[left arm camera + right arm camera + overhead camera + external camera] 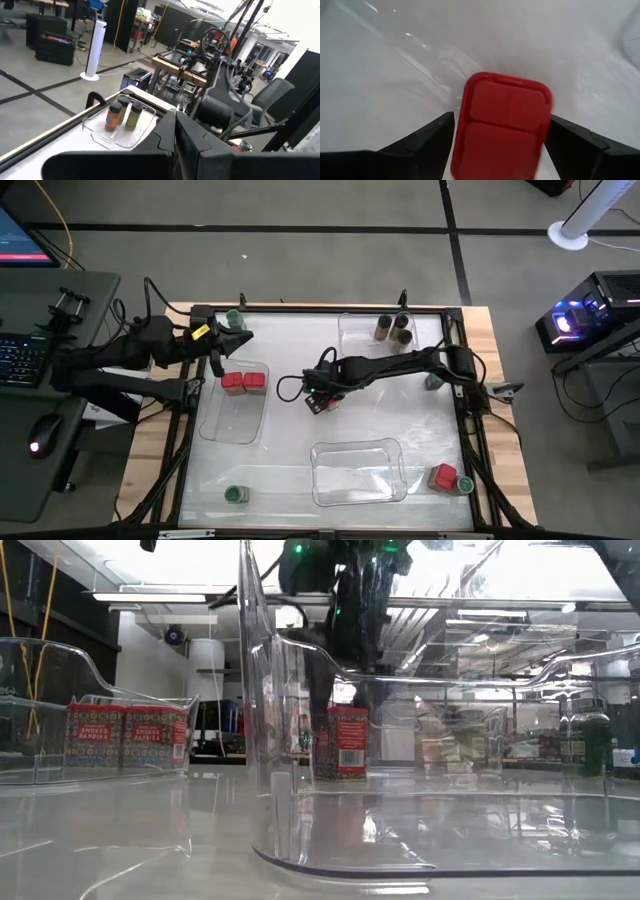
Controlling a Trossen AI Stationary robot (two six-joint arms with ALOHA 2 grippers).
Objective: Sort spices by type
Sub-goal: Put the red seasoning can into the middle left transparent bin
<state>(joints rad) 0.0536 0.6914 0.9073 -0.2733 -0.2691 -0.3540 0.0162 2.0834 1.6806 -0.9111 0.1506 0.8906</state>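
Red spice box point(502, 125) between spread fingers of right gripper point(318, 398), frame centre, unclamped; off-centre closing could topple it.

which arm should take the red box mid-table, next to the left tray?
Right. The right gripper is directly over that red box, fingers open on either side of its lid. The left gripper is parked at the table's far-left edge.

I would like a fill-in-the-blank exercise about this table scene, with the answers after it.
1. The tray on the left holds ____ red boxes.
2. The right gripper is above a box whose lid is ____.
3. The three jars stand inside a clear ____.
4. The left gripper is beside a jar with a ____ lid.

Answers: two; red; tray; green
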